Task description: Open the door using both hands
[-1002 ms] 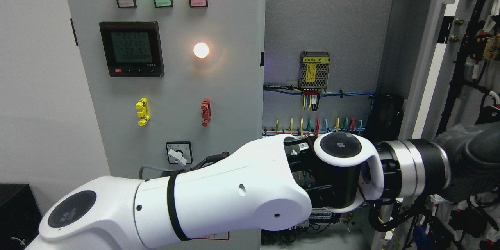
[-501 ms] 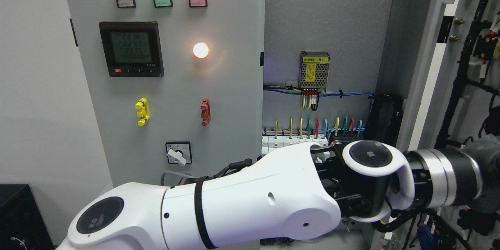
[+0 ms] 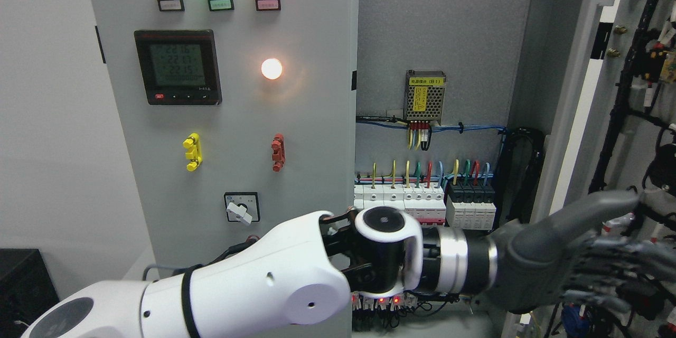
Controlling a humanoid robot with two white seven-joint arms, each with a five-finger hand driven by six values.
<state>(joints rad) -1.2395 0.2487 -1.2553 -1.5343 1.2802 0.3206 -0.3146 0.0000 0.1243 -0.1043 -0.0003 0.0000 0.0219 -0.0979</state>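
Reaching across from the left, the left robot hand point(image 3: 575, 264) has fingers spread, holding nothing, near the open door point(image 3: 586, 116).

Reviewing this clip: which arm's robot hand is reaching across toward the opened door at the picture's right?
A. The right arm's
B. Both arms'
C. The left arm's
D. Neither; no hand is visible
C: the left robot hand, its fingers extended, sits on a white arm entering from the lower left, reaching toward the opened door.
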